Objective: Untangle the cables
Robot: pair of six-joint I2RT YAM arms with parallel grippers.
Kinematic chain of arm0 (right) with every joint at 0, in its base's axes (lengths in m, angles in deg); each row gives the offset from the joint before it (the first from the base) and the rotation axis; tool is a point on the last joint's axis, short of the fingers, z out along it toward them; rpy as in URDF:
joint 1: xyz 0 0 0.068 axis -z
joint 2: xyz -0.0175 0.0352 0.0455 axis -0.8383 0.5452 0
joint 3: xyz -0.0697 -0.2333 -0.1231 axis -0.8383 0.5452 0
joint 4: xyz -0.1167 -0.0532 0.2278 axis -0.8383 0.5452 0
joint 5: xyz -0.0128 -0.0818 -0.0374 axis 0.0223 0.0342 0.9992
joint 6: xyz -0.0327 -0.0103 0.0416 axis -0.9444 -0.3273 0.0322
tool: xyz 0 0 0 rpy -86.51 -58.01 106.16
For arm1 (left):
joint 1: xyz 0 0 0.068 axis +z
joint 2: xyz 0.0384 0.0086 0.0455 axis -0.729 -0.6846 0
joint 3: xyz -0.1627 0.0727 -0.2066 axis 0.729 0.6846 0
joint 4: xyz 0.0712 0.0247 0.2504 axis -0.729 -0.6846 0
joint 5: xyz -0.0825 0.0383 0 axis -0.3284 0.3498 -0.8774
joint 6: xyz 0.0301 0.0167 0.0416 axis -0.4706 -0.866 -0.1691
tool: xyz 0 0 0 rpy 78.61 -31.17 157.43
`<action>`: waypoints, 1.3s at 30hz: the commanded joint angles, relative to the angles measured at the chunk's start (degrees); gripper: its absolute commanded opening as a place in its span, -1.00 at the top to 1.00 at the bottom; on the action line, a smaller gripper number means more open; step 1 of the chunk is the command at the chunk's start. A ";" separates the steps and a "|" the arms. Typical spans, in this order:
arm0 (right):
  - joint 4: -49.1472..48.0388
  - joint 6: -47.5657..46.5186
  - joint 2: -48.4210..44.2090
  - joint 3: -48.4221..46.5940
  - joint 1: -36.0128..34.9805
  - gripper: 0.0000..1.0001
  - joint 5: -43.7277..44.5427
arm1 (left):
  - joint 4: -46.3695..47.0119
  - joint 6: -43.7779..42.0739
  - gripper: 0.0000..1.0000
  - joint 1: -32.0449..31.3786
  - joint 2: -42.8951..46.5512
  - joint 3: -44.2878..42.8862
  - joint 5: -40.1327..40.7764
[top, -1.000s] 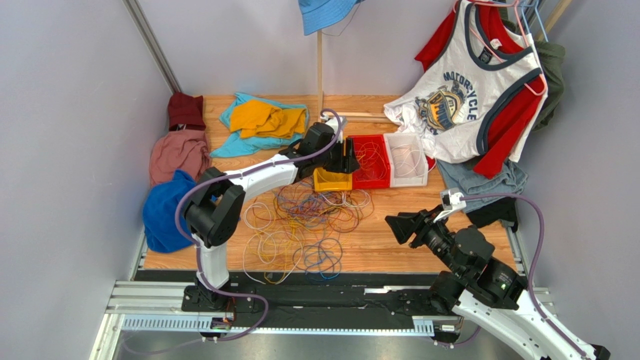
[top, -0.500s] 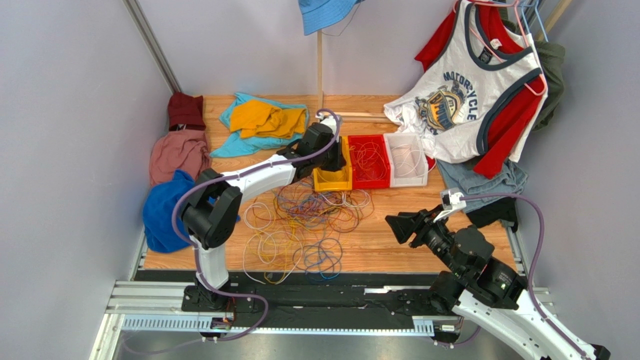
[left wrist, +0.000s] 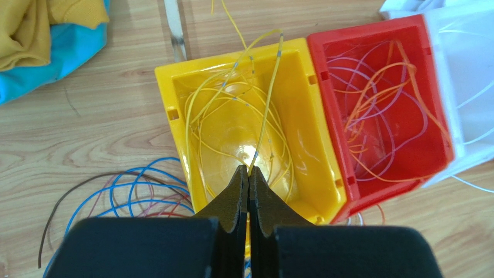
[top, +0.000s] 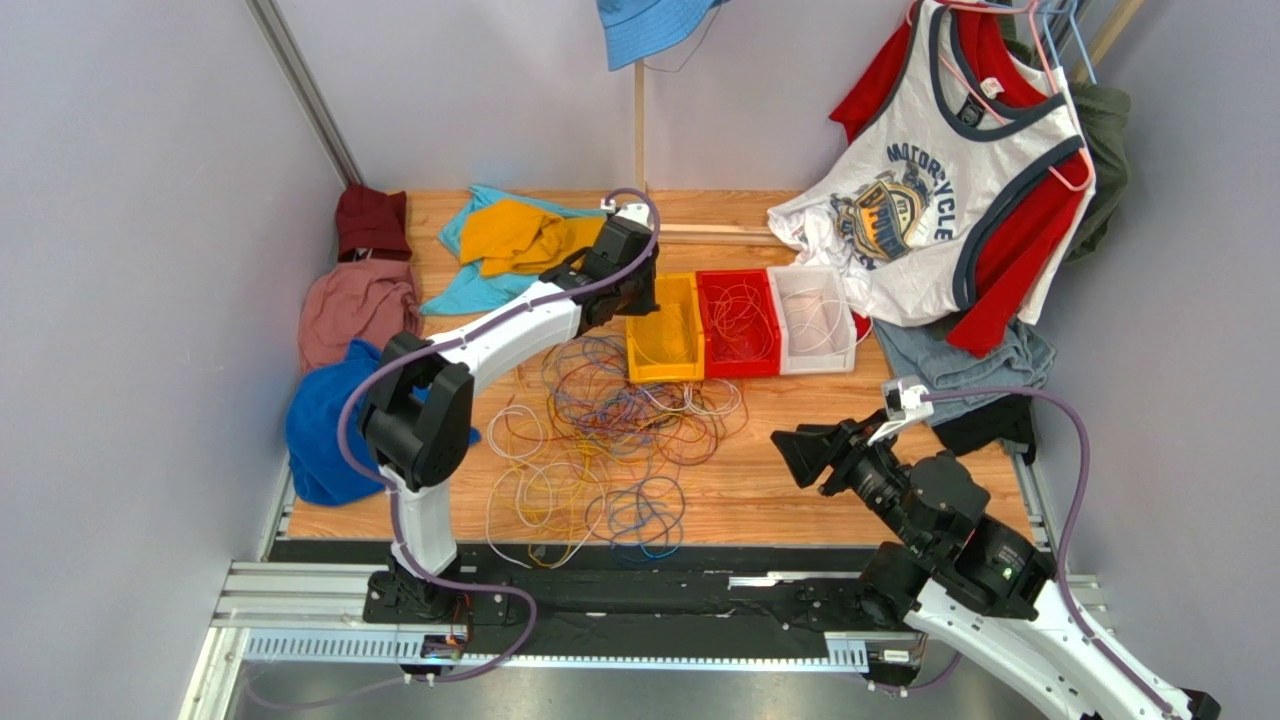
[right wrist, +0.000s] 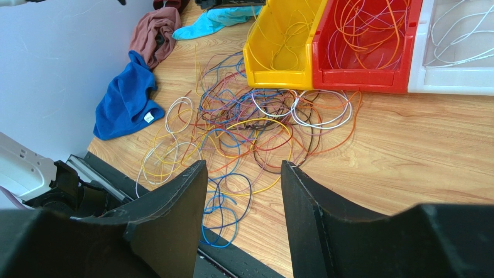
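Observation:
A tangle of thin cables [top: 616,435] in yellow, orange, blue, purple, red and white lies on the wooden table [top: 781,480]; the right wrist view shows this tangle [right wrist: 249,127] too. Behind it stand a yellow bin [top: 666,365], a red bin [top: 741,368] and a white bin [top: 819,365], each with cables inside. My left gripper [left wrist: 249,169] is shut at the yellow bin's [left wrist: 232,55] far left edge, with a yellow cable [left wrist: 268,98] running from its tips into the bin. My right gripper [right wrist: 243,165] hangs open above the table's near right, apart from the tangle.
Clothes ring the table: a blue cloth [top: 323,428], a pink one [top: 353,308], a maroon one [top: 371,221], and a teal and yellow pile [top: 526,240]. Shirts [top: 932,180] hang at the back right. A wooden pole [top: 639,135] stands behind the bins.
My left gripper closed and drew back to the left from over the yellow bin. The right arm has not moved.

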 commanded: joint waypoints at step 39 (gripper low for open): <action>-1.04 0.06 -1.56 -0.47 -0.12 -0.06 0.36 | 3.25 -3.63 -0.12 -1.76 12.41 6.20 5.09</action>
